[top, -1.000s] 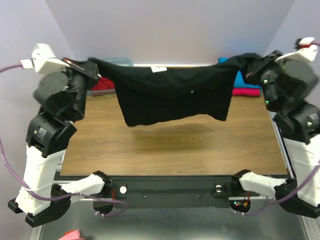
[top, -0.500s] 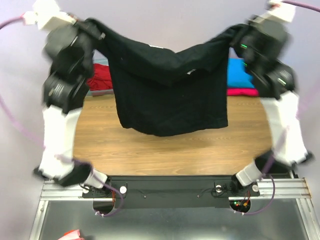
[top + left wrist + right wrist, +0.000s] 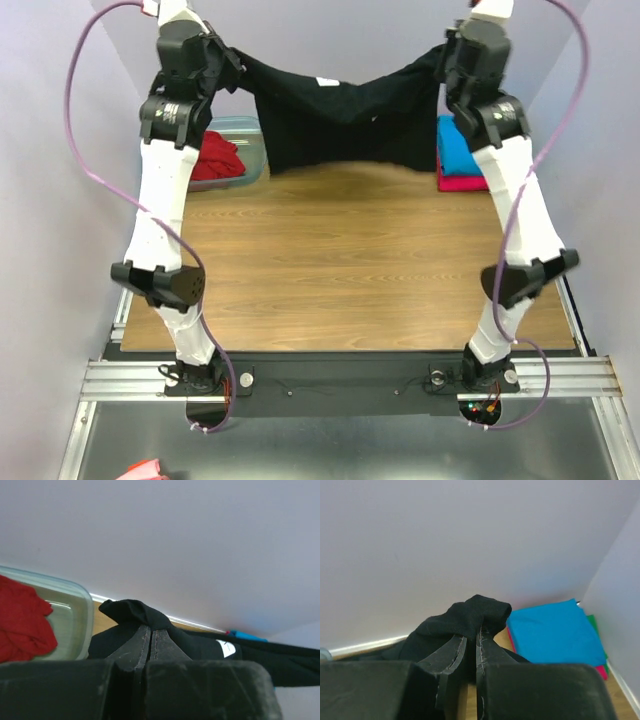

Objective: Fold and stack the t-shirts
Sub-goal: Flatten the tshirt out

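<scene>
The two arms are reaching high over the far edge of the desk [image 3: 340, 260], and between them they are holding the black t-shirt [image 3: 340, 120] in the air. The left gripper [image 3: 150, 632] is pinching one upper corner of it: its two fingers are pressing together with a bunched fold of black cloth sticking up out of them. The right gripper [image 3: 471, 642] is clamping the other upper corner in the same way, with a lump of black cloth bulging above its fingertips.

The shirt is sagging in the middle between the two grips, and its body is hanging down as a wide sheet in front of the back wall [image 3: 340, 30]. Its lower hem is floating near the far edge of the desk; whether it is touching the wood cannot be told. A white label [image 3: 327, 81] is showing near the top of the cloth.

At the far left corner the red t-shirt [image 3: 215, 160] is lying crumpled in the plastic tub [image 3: 248, 130]. At the far right corner the turquoise t-shirt [image 3: 455, 145] is lying folded flat on top of the magenta t-shirt [image 3: 462, 182] — only an edge of the pink one is showing beneath it, and the right arm is partly covering both.
</scene>
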`<state>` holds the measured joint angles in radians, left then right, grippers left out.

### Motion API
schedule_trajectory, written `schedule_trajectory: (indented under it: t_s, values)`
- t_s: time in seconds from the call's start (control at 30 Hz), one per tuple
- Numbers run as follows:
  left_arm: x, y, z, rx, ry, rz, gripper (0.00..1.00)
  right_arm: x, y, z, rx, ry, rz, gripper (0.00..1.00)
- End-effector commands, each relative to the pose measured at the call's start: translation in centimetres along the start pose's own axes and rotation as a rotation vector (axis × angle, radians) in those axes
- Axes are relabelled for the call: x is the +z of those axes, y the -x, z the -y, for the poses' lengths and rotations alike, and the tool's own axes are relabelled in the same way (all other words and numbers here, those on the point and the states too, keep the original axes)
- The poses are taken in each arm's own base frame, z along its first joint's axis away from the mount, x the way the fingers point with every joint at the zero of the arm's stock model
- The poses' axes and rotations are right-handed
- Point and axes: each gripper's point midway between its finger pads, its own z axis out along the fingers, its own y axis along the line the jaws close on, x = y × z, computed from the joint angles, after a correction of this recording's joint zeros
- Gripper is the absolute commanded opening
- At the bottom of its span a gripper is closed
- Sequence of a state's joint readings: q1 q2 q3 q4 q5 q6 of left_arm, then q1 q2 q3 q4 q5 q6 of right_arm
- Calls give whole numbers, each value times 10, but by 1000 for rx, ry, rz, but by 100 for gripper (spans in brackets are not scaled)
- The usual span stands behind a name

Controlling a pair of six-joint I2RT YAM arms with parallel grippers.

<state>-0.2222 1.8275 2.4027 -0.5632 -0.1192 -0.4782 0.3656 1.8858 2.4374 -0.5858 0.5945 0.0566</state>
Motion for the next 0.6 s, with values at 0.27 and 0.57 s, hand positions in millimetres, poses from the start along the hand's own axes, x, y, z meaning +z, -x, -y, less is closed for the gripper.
schedule_trajectory:
  t_s: [0.27,0.57]
  values:
    - [-75,-120,-79,-113,136,-211,0,-72,-73,87,-17,-117,-102,1]
    - [-170,-269,-196,-180,428,-397,84,-132,-243,102,-30,-47,-493,30]
